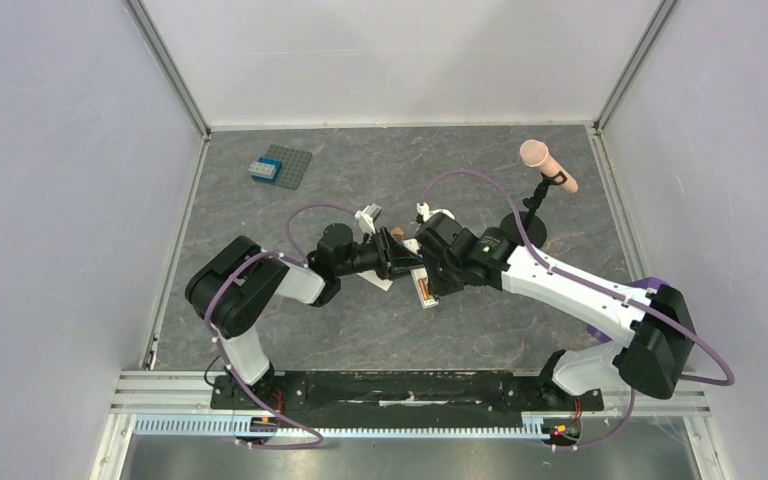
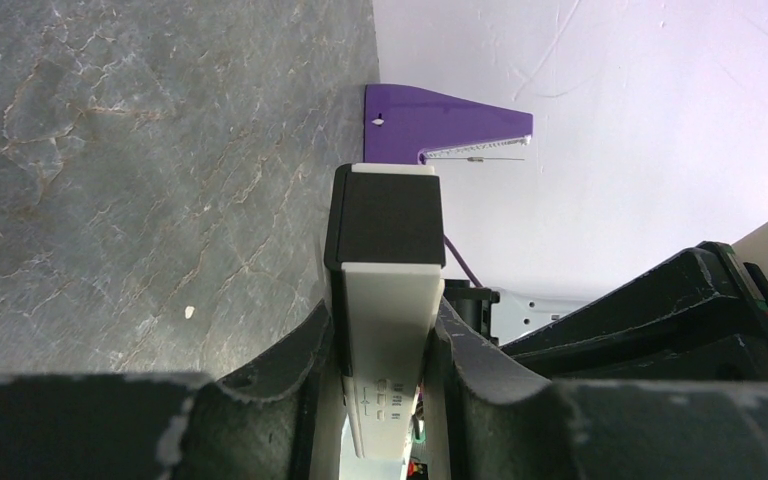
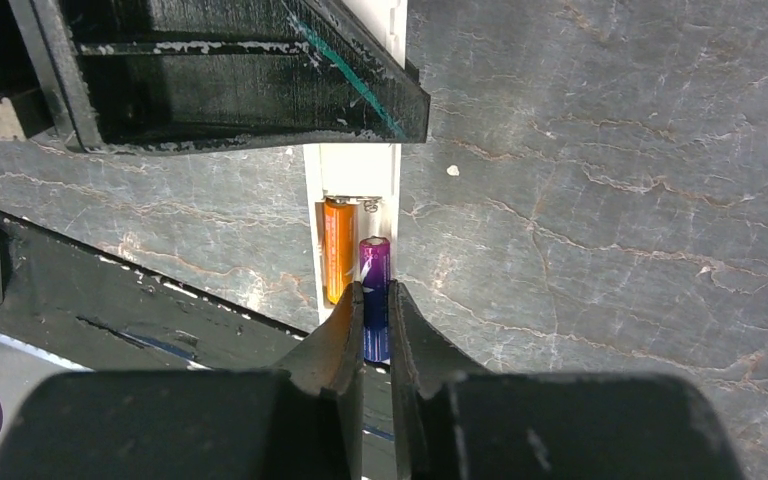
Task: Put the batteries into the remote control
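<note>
Left gripper (image 2: pixel 388 345) is clamped across the remote control (image 2: pixel 388 290), with the recess end poking out toward the right arm. Right gripper (image 3: pixel 375 300) is almost shut at the near end of the dark blue battery (image 3: pixel 375 262) — it lies straight ahead of the fingers, long axis parallel to the remote and to the orange battery (image 3: pixel 337 262) seated in the next slot. Blue looks part-way in — I'd guess a push down, not sideways.

Bright, even, diffuse light, only soft shadows on the grey marbled tabletop (image 1: pixel 360 330). Overhead view sharp; both wrist views blur along their bottom edges.
</note>
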Motion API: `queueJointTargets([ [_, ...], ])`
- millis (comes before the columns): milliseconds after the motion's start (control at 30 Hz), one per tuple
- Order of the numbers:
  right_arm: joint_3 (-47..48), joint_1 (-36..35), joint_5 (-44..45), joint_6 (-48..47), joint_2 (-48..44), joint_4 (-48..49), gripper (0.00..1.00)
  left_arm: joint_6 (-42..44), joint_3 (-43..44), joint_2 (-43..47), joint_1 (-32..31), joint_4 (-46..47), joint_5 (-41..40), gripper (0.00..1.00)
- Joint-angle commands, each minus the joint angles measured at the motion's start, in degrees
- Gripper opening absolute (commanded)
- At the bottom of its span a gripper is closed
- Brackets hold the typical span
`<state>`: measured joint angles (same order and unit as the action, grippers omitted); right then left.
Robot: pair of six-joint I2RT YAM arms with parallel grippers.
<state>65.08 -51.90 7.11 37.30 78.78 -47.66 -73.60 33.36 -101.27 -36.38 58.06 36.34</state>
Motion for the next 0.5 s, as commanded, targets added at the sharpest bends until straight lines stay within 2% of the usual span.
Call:
queueJointTargets([
  [0, 0.2, 0.3, 0.4, 0.6, 1.1, 0.2, 0.11, -2.1, -0.8, -0.2, 0.2, 5.1, 0.5, 0.02],
  [267, 0.2, 0.7, 0.6, 1.0, 1.7, 0.2, 0.18, -3.1, -1.1, -0.6, 0.3, 6.6, 0.6, 0.02],
  [467, 0.5, 1.2, -0.5, 2.0, 1.1, 1.3, 0.32, -4.6, -1.5, -1.2, 0.3, 8.8, 0.6, 0.02],
])
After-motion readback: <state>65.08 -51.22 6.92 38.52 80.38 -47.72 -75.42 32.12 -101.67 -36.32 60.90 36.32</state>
